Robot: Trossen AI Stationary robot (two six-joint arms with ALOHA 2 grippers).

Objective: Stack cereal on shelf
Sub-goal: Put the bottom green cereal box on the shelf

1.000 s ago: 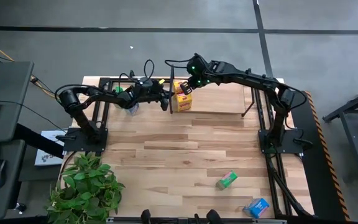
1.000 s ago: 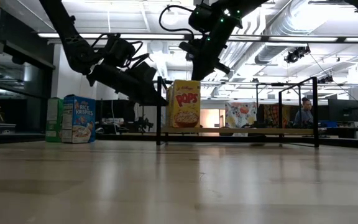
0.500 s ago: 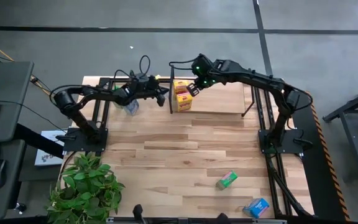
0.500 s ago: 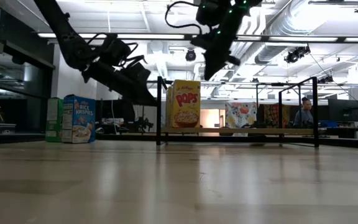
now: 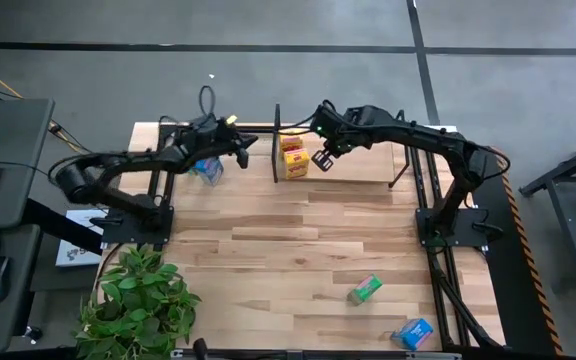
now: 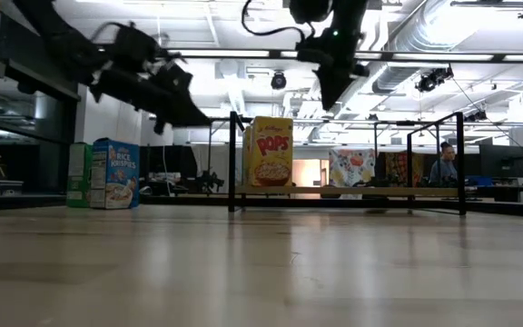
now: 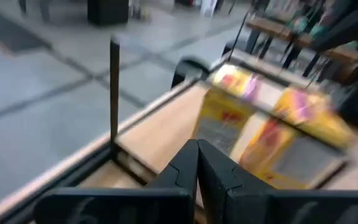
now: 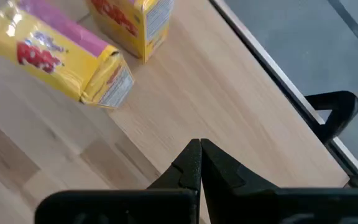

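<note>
Your left claw [image 5: 252, 141] hangs in the air with its fingers pressed together and nothing in them, just off the shelf's [image 5: 368, 165] left end, near the tabletop's [image 5: 288, 260] far edge. Your right claw [image 5: 325, 161] is likewise pinched closed and empty, above the shelf board just beside the two yellow-orange boxes [image 5: 292, 157]. Those boxes sit at the left end of the shelf, both upright. A blue box [image 5: 208, 168] stands on the tabletop near the far left corner. A green box [image 5: 365, 290] lies toward the near edge, and another blue box [image 5: 414, 333] lies by the near right corner.
</note>
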